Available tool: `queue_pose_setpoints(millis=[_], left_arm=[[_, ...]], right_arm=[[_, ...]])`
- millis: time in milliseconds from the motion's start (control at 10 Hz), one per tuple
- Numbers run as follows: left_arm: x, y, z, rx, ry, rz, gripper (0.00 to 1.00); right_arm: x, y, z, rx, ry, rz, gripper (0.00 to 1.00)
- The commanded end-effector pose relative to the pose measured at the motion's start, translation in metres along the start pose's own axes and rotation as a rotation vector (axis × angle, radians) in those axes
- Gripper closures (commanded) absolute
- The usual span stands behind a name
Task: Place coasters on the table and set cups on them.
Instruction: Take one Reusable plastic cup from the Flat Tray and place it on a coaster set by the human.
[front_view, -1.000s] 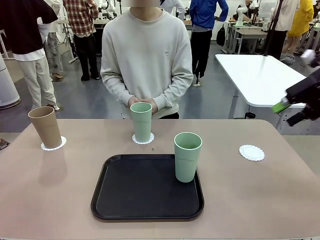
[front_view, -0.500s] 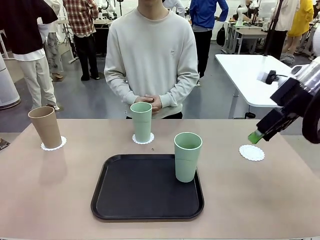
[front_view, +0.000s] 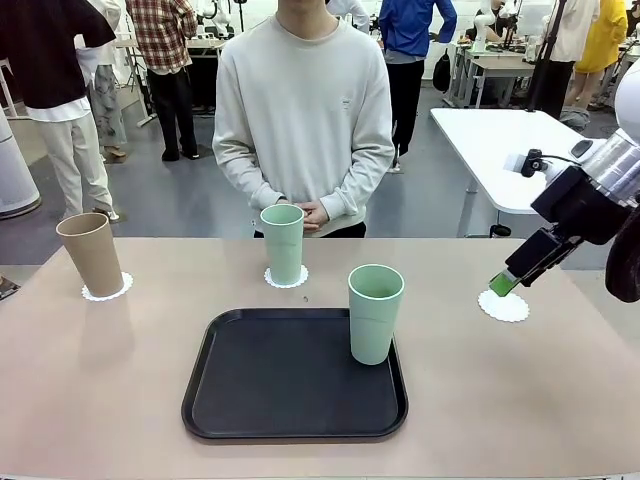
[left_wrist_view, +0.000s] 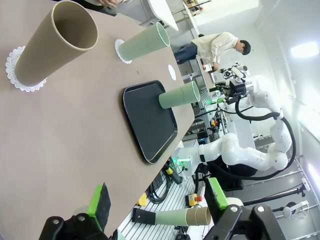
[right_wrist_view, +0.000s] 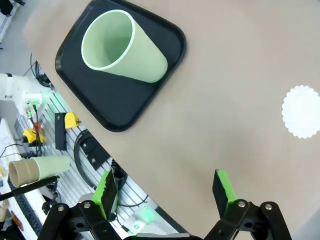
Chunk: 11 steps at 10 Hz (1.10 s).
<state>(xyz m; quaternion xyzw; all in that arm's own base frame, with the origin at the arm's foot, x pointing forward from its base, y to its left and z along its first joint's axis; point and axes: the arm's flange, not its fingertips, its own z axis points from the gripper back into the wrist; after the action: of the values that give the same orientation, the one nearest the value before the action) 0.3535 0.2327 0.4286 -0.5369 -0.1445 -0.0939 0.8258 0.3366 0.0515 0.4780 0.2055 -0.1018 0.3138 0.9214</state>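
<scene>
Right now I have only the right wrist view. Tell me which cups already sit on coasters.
Observer: The tan cup stands on a coaster at the robot's left end of the table.
Operator: Give me the other one.
Observer: One mint cup stands on the middle coaster, near the far edge in front of the person.
</scene>
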Motion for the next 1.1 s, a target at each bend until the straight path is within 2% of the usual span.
queue_pose_setpoints(millis=[0, 100, 200, 400, 600, 700, 900, 1000], left_arm=[[0.000, -0.002, 0.002, -0.011, -0.012, 0.007, 0.00], [0.000, -0.002, 0.002, -0.011, -0.012, 0.007, 0.00], [0.000, -0.002, 0.002, -0.011, -0.012, 0.007, 0.00], [0.000, -0.002, 0.002, -0.011, -0.012, 0.007, 0.00], [0.000, -0.002, 0.002, -0.011, -0.012, 0.007, 0.00], [0.000, -0.002, 0.002, -0.011, -0.012, 0.007, 0.00], [0.000, -0.002, 0.002, -0.011, -0.012, 0.007, 0.00], [0.000, -0.002, 0.002, -0.011, -0.012, 0.007, 0.00]], right_arm=[[0.000, 0.001, -0.003, -0.001, 0.006, 0.001, 0.00], [0.016, 0.000, -0.012, 0.010, -0.156, 0.234, 0.00], [0.032, -0.003, -0.026, 0.128, -0.252, 0.384, 0.00], [0.043, -0.025, -0.043, 0.327, -0.325, 0.518, 0.00], [0.040, -0.051, -0.058, 0.403, -0.366, 0.482, 0.00], [0.034, -0.054, -0.061, 0.481, -0.356, 0.520, 0.00], [0.029, -0.059, -0.068, 0.460, -0.353, 0.549, 0.00], [0.029, -0.058, -0.067, 0.436, -0.386, 0.477, 0.00]])
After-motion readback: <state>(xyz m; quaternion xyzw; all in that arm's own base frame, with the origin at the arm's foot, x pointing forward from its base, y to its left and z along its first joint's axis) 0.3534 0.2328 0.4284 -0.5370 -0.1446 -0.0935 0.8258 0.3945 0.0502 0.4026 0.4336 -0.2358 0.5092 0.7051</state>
